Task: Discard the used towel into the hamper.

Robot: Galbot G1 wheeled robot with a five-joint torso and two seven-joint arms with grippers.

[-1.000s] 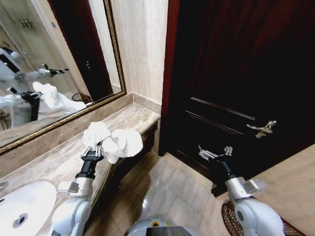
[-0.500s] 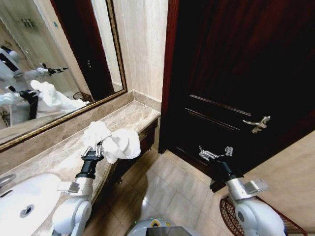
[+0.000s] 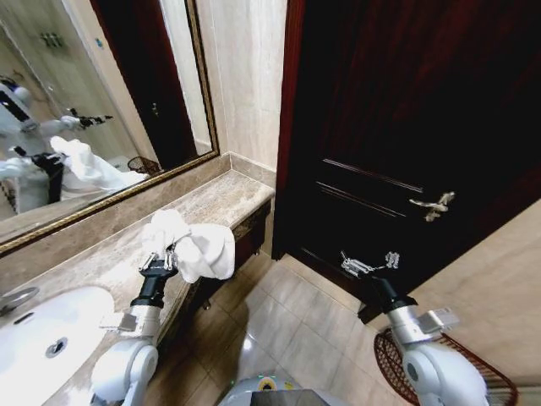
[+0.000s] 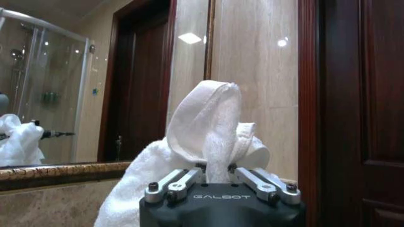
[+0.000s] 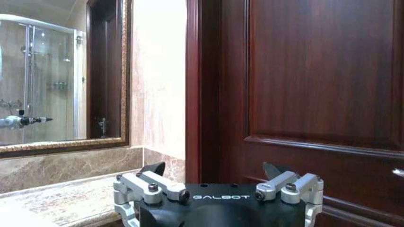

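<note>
**Towel held above the counter edge**

The left gripper (image 3: 166, 255) has its jaws closed on the white towel (image 3: 196, 245), raised over the front edge of the marble vanity counter (image 3: 221, 200). The right gripper (image 3: 369, 262) hangs empty before the dark door (image 3: 423, 110), jaws wide apart. The wire hamper (image 3: 456, 364) stands on the floor beside the right arm.

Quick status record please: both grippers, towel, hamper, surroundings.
left gripper: shut on towel, held above the counter edge
right gripper: open, empty, raised before the door
hamper: on the floor at the robot's right, beside the right arm
sink: on the counter, left of the left arm
mirror: above the counter
</note>
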